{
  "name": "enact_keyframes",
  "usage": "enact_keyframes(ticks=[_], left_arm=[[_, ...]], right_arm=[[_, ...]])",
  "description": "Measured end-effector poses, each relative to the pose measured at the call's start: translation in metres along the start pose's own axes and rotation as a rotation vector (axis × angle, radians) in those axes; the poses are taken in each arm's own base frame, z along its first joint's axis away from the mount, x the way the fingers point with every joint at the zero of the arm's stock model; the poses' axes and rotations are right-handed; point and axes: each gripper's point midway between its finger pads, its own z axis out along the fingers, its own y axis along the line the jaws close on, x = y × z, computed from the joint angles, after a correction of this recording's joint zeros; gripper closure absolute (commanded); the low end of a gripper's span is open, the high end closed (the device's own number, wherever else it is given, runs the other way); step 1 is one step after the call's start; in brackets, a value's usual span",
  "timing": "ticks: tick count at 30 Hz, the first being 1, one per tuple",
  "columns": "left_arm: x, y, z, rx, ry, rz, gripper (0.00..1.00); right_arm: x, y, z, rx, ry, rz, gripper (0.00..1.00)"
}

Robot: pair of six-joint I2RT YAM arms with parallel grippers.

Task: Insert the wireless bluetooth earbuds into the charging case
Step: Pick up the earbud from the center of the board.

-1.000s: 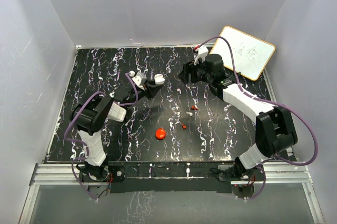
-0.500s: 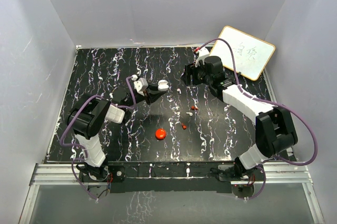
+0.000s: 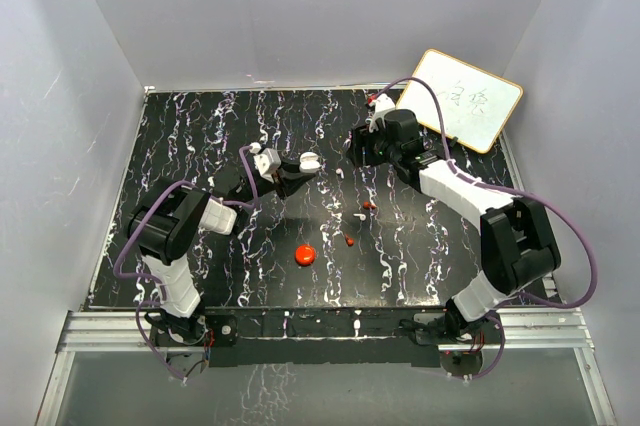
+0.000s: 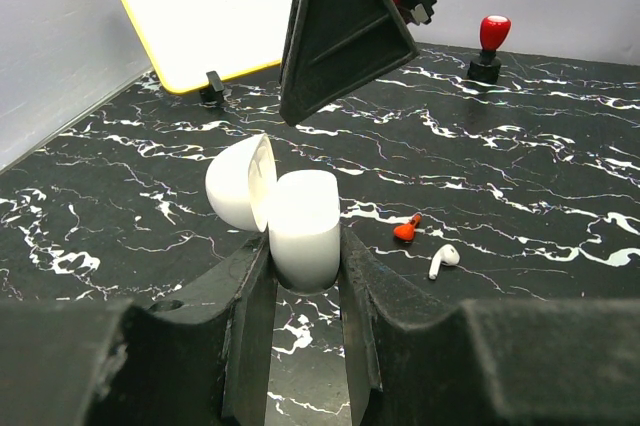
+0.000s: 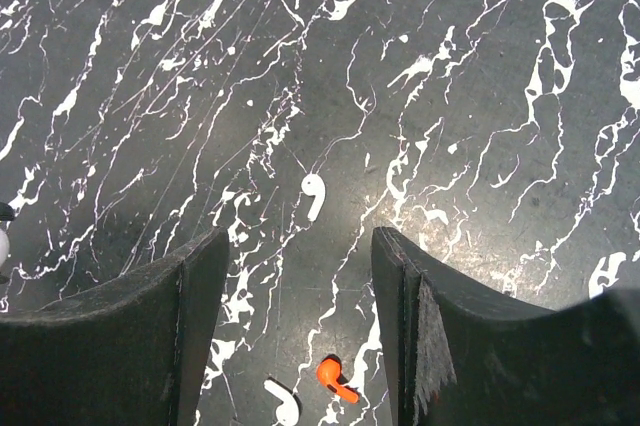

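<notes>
Overhead, a black tabletop [image 3: 200, 146] veined with white fills the middle of the frame. The left gripper [image 4: 302, 246], seen at the bottom centre of its own wrist view, is closed tight on a white charging case [image 4: 303, 208]. The case stands upright between the two dark fingers, and its rounded lid [image 4: 238, 184] is hinged open to the left. In the overhead view the case sits left of centre. The right gripper [image 5: 300, 236] has its jaws partly apart and holds nothing. Its two dark fingers rise from the lower left and lower right of its wrist view, and bare table shows between them. Just above the gap, near the centre of that view, a white earbud [image 5: 314, 193] lies flat on the table, touching neither finger. At the bottom edge of the same view lie a red earbud [image 5: 335, 376] and, just left of it, a second white earbud [image 5: 283, 404]. The left wrist view shows this pair on the table to the right of the case, apart from it. From above, a second red earbud [image 3: 349, 240] lies a little lower, near the middle of the frame, and a red round puck [image 3: 305, 254] lies to its lower left. A whiteboard [image 3: 468, 99] with a yellow rim stands at the upper right.
</notes>
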Motion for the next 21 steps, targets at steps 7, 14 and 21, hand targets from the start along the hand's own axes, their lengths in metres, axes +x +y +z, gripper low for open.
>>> enact_keyframes(ticks=[7,14,21], left_arm=[[0.000,-0.001,0.000,0.006,0.001,0.000,1.00],[0.000,-0.002,0.000,0.010,0.001,0.000,1.00],[0.000,-0.003,0.000,0.016,0.002,0.000,1.00]], right_arm=[[0.022,-0.004,0.008,0.009,0.069,0.004,0.46],[0.036,-0.006,0.007,0.017,0.115,0.013,0.48],[0.068,-0.002,0.000,0.077,0.178,0.054,0.49]])
